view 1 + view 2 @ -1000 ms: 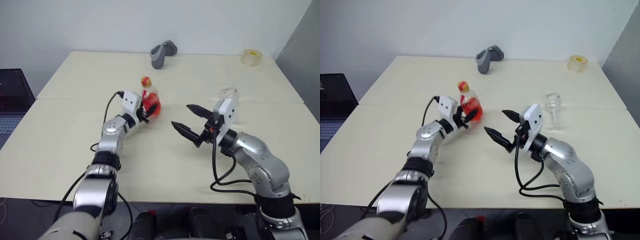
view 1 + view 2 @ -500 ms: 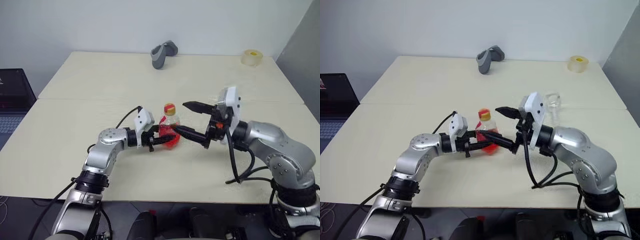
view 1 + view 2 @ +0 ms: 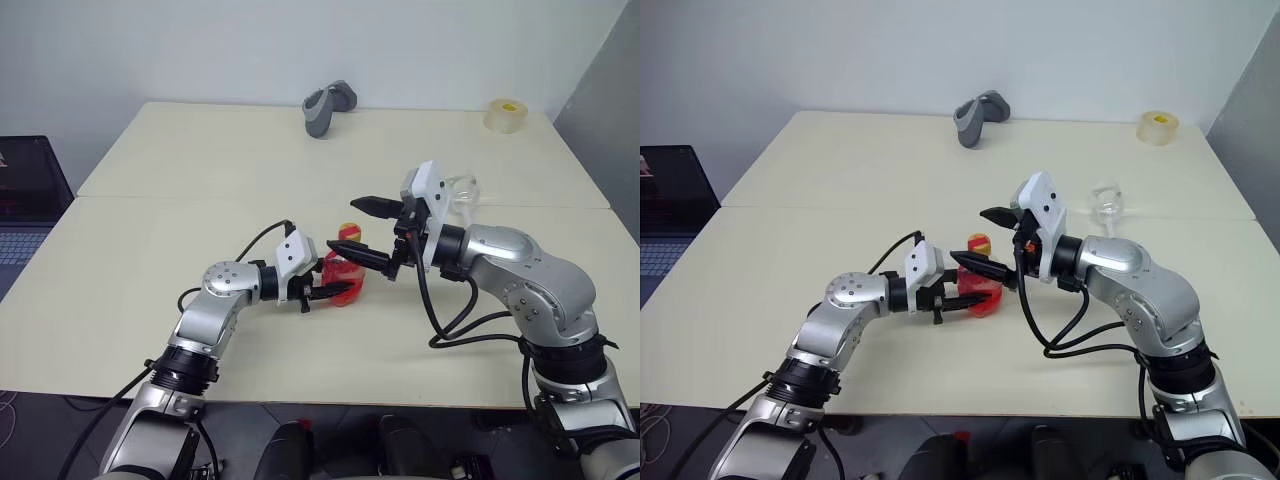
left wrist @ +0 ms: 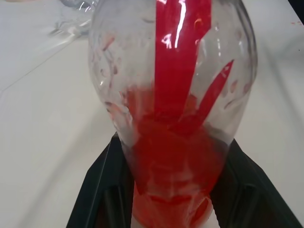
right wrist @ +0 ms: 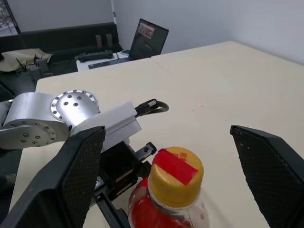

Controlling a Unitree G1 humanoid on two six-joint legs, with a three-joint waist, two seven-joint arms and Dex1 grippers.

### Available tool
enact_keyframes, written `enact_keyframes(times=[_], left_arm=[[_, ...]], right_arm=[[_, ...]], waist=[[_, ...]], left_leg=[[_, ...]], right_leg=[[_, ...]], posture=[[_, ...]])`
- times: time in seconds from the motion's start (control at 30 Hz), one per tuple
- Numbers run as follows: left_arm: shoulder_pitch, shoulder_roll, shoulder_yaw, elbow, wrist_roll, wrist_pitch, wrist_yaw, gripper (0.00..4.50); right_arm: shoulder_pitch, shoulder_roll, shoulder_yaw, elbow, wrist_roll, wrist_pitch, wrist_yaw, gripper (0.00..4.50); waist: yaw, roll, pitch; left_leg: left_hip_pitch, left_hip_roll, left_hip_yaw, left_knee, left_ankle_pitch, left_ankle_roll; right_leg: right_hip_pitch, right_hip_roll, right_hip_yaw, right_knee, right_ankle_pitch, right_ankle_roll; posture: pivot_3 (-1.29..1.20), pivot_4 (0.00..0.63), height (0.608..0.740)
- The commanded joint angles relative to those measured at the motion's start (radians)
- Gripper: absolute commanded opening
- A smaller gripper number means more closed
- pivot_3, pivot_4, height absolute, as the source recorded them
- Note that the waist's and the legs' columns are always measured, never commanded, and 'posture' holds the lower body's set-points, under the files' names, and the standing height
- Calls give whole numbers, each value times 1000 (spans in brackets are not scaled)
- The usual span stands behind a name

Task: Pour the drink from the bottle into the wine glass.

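While the cap stays on, the left gripper (image 3: 322, 288) clamps the lower body of the bottle (image 3: 344, 276) and holds it upright near the middle of the counter (image 3: 150, 250), a hold that appears meant to steady it for opening. Its two black fingers (image 4: 99, 190) press the bottle from either side, with the drink (image 4: 173, 175) pooled red at the base and streaking the clear wall above. From the opposite side, the right gripper (image 3: 365, 231) hangs with jaws spread wide, one finger on each side of the yellowish cap (image 5: 176, 175) and clear of it, apparently lined up to take hold and twist; nothing is gripped yet.

Behind the right arm stands the wine glass (image 3: 1104, 203), well apart from the bottle and near the seam where two counter tops meet, so pouring will likely call for carrying the bottle across or bringing the glass closer. Open surface lies all round the bottle, giving both arms room to work. A grey handheld device (image 3: 326, 106) and a roll of tape (image 3: 502, 114) sit far back by the rear edge, out of the way. Off the left edge of the counter a laptop (image 3: 27, 190) rests on a lower surface, also well clear of any likely spill.
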Motion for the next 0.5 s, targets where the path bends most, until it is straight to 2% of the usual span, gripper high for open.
enact_keyframes(times=[0.03, 0.13, 0.43, 0.47, 0.5], left_arm=[[-8, 6, 4, -32, 1, -31, -2, 1713], [-3, 6, 0, -19, 10, -48, -4, 1713], [-8, -1, 1, 10, 23, -76, -9, 1689], [-8, -1, 1, 10, 24, -77, -9, 1689], [-8, -1, 1, 8, 24, -77, -8, 1689]], right_arm=[[-18, -8, 2, -19, -13, -7, 19, 4318], [-16, -11, 7, -23, -33, -20, 22, 3569], [7, -37, 50, -31, -111, -74, 68, 209], [8, -41, 54, -29, -119, -83, 74, 11], [8, -43, 55, -28, -124, -89, 79, 0]], waist=[[0, 0, 0], [0, 0, 0], [0, 0, 0], [0, 0, 0], [0, 0, 0]], left_leg=[[0, 0, 0, 0, 0, 0], [0, 0, 0, 0, 0, 0], [0, 0, 0, 0, 0, 0], [0, 0, 0, 0, 0, 0], [0, 0, 0, 0, 0, 0]], right_leg=[[0, 0, 0, 0, 0, 0], [0, 0, 0, 0, 0, 0], [0, 0, 0, 0, 0, 0], [0, 0, 0, 0, 0, 0], [0, 0, 0, 0, 0, 0]], posture=[[0, 150, 740], [0, 150, 740], [0, 150, 740], [0, 150, 740], [0, 150, 740]])
